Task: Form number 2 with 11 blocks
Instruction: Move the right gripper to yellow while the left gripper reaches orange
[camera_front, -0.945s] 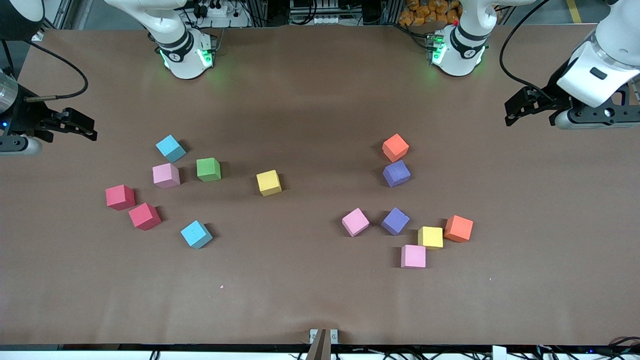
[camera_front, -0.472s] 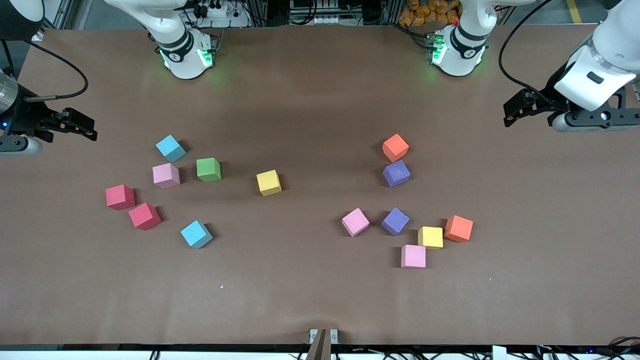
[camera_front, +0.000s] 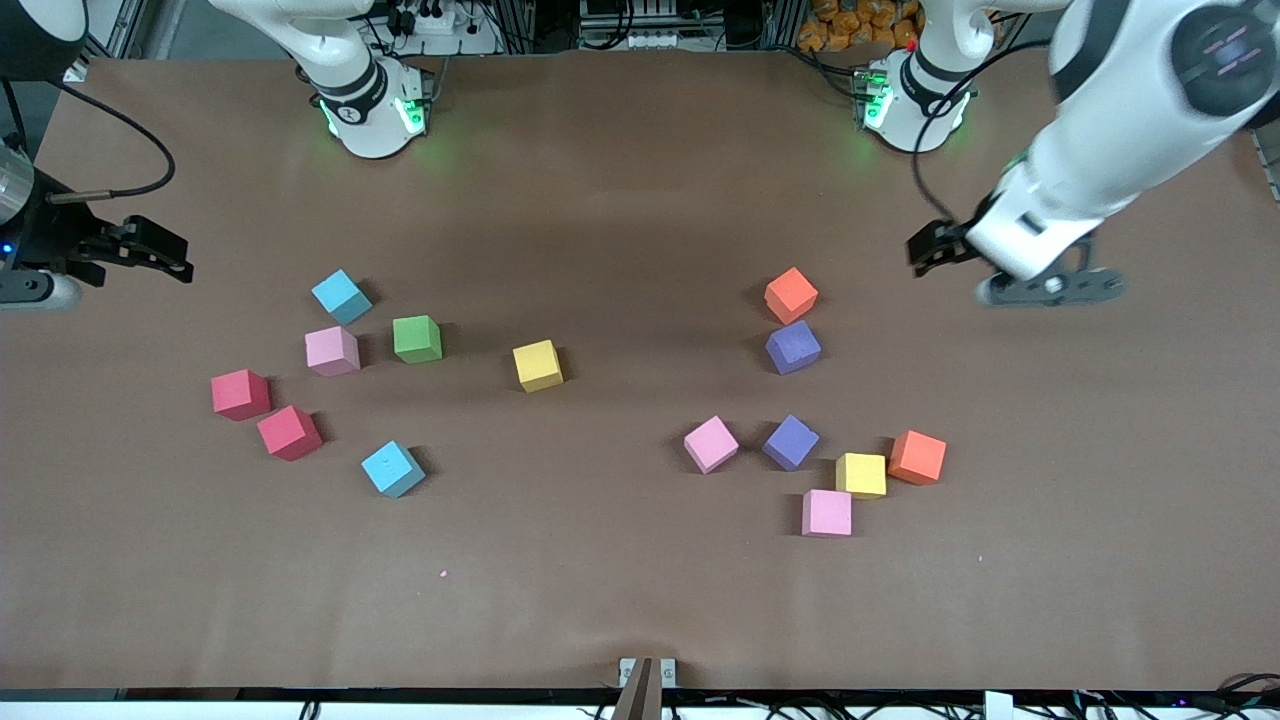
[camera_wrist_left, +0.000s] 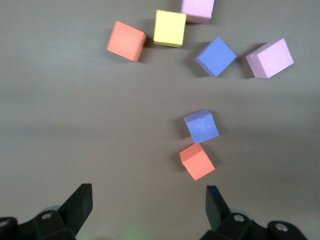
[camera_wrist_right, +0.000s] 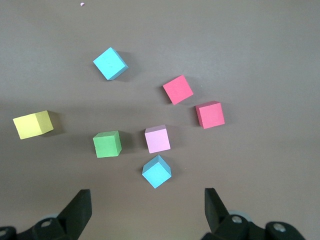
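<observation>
**Left hand heading in for the first pick, no digit laid yet**

My left hand (camera_front: 926, 252) hangs over bare brown bench (camera_front: 640, 600) in the upper part of the front view, at the left arm's end. Its fingers are spread wide and hold nothing. My right hand (camera_front: 165, 256) waits at the frame edge at the right arm's end, also spread and empty.

The small matte foam blocks lie loose in two scatters: seven toward the right arm's end, seven toward the left arm's. No number 2 is started.

The closest target looks to be the orange foam cube (camera_front: 791, 295). It sits almost against the purple foam cube (camera_front: 793, 347), which lies just nearer the camera.

How I'd do it:
- Centre over the orange cube; in the left wrist view it (camera_wrist_left: 197, 161) sits off-centre between my fingers.
- It lies skewed, so I'd rotate the wrist to square the fingers to two flat faces.
- Choose the faces away from the purple cube, so no finger nudges it.
- Descend straight and squeeze softly, since foam gives.
- Place it mid-bench, leaving room for three rows.
</observation>
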